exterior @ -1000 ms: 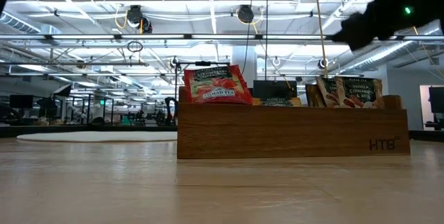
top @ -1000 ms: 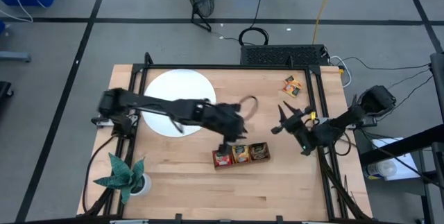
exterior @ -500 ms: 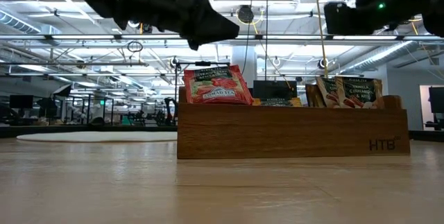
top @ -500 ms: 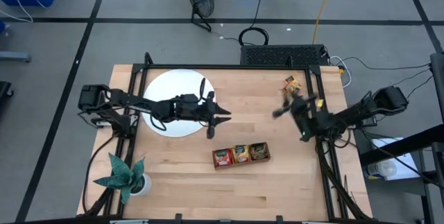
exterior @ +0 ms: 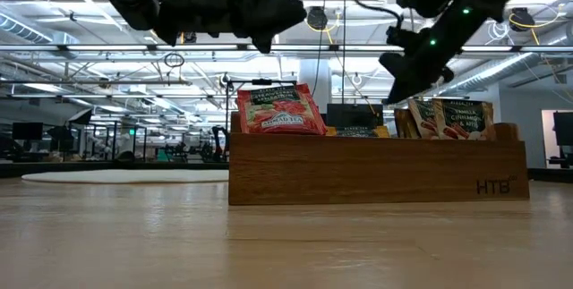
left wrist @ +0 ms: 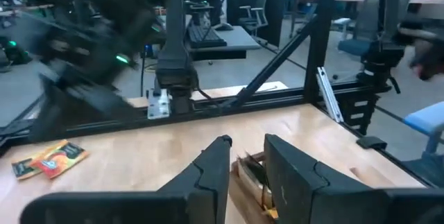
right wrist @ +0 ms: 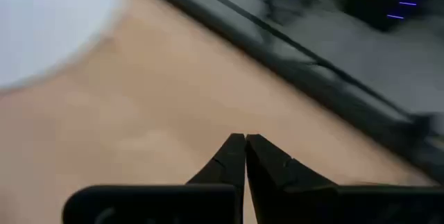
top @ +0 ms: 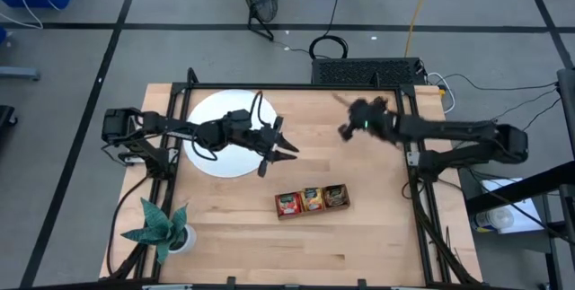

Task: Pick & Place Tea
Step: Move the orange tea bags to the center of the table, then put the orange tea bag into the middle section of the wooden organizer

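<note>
A brown wooden tray (top: 312,200) stands near the table's middle, with red (top: 288,204), orange and brown tea sachets upright in its three compartments. Loose orange sachets (left wrist: 52,160) lie flat on the far right part of the table. In the high view my right arm covers them. My left gripper (top: 280,151) hovers open above the table, between the white disc (top: 225,133) and the tray. My right gripper (top: 344,131) is shut and hangs in the air over the far middle of the table, holding nothing that I can see.
The white disc lies flat at the far left. A green paper plant (top: 162,227) stands at the near left corner. Black frame rails (top: 411,146) run along the table's left, right and far edges. Bare wood lies along the near side of the tray.
My left gripper has drawn back from above the tray's left compartment, toward the white disc. My right arm has swung from the table's right edge toward the far edge and leftward, over the loose sachets. The tray has stayed put.
</note>
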Controlling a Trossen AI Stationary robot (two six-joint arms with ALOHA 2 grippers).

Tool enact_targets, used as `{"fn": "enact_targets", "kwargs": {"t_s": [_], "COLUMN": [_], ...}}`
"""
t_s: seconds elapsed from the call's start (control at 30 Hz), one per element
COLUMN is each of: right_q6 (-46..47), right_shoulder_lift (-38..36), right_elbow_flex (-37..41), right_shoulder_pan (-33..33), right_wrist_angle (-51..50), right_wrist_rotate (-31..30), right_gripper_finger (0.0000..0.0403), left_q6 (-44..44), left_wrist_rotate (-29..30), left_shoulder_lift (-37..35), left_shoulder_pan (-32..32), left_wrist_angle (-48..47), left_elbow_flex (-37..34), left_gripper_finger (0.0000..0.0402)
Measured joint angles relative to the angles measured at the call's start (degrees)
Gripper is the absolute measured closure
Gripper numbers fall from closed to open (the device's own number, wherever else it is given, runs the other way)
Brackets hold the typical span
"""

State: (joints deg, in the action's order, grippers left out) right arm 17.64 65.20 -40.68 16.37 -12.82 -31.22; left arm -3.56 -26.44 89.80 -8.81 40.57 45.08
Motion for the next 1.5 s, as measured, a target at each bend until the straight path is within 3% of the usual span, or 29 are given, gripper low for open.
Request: {"fn": "enact_targets", "kwargs": {"t_s": [0.1,0.2,0.27,0.47,0.63,0.83,1.0,1.23,1.5], "right_q6": [-4.52,-3.69,-3.23,-3.69,-3.25,-2.95,-3.47,-9.05,-18.01], "right_shoulder_lift": [-0.29,1.23,3.34,9.99,15.33,26.44,30.24,27.21,18.51], "right_elbow_flex": [-4.98,-7.83,-7.67,-5.37,-5.48,-5.73,-8.21,-7.66,-7.88], "right_shoulder_pan": [9.74,21.51,28.38,39.40,39.35,39.31,35.76,29.70,22.52], "right_wrist_angle": [-8.60,-17.32,-19.75,-18.29,-8.92,-7.36,-5.27,-2.82,3.89], "right_wrist_rotate": [1.73,16.28,22.16,13.72,14.70,15.18,25.89,46.23,47.92], "right_gripper_finger": [0.0395,0.0395,0.0394,0.0390,0.0401,0.0402,0.0402,0.0403,0.0400], "left_q6": [0.10,-0.37,-1.13,-1.24,-0.71,0.80,1.99,2.38,3.64], "left_wrist_rotate": [-0.03,-0.02,-0.02,-0.02,-0.02,2.28,3.08,5.80,6.15], "left_shoulder_lift": [0.00,0.02,0.07,0.07,0.07,0.07,0.07,0.07,0.07], "left_shoulder_pan": [-0.28,-0.27,-0.27,-0.12,-0.09,-0.09,-0.12,-0.11,-0.03], "left_wrist_angle": [-0.43,-2.10,-3.03,-3.28,-3.55,-3.46,-3.53,-3.51,-3.51], "left_elbow_flex": [0.00,0.00,0.00,0.00,0.00,0.00,0.00,0.00,0.00], "left_gripper_finger": [0.0309,0.0309,0.0309,0.0309,0.0309,0.0309,0.0309,0.0309,0.0309]}}
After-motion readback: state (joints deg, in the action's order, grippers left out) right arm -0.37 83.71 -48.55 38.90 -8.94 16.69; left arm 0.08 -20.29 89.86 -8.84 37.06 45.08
